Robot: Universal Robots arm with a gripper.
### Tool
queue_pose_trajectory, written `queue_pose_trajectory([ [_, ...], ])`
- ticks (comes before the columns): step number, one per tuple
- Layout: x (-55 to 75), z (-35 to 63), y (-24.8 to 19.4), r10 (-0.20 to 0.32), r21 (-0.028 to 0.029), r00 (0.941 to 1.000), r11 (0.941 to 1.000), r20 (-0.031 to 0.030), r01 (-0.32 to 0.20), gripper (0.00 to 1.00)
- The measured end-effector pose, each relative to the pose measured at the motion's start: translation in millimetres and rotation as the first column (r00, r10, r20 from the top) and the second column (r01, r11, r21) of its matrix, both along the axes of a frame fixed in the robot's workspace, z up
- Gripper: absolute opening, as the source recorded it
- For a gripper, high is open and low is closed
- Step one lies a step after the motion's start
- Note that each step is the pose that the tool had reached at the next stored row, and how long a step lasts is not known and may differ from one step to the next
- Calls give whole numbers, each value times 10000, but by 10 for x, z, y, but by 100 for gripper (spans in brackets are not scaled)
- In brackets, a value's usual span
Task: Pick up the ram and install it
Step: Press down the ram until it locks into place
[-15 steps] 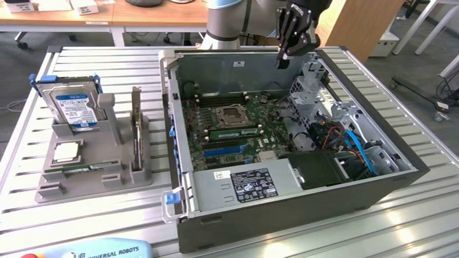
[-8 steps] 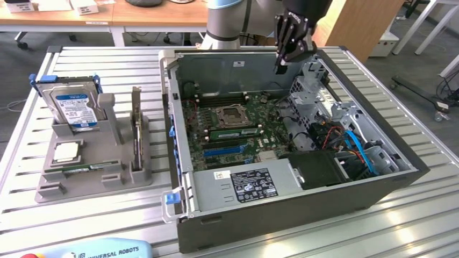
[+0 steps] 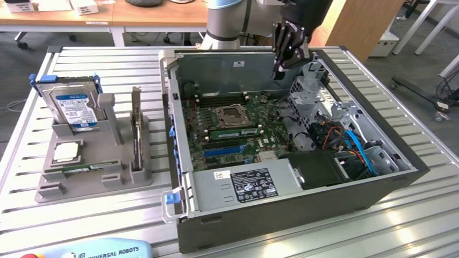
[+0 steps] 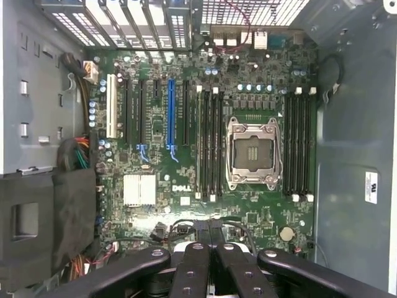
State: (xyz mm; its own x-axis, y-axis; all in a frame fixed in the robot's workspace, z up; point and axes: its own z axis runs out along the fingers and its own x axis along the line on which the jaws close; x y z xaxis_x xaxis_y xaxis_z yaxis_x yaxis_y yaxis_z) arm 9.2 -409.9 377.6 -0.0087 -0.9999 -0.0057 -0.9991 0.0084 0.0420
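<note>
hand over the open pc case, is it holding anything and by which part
Nothing is held. The hand hangs shut and empty above the computer case, and the ram lies in the grey stand beside it.

We see a green motherboard (image 4: 260, 217) with one blue slot (image 4: 170, 115) among black ones, a black gripper (image 4: 209, 248), a dark grey computer case (image 3: 287, 215), a green ram (image 3: 77, 169), a pale grey holder (image 3: 107, 183), a blue-and-white labelled hard drive (image 3: 72, 107), and a silver, ribbed table (image 3: 93, 64).
</note>
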Motion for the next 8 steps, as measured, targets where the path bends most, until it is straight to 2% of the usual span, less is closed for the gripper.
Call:
queue_pose_trajectory([
  [8,-2,-146,0,-12,0,10000,10000,0,12,10],
])
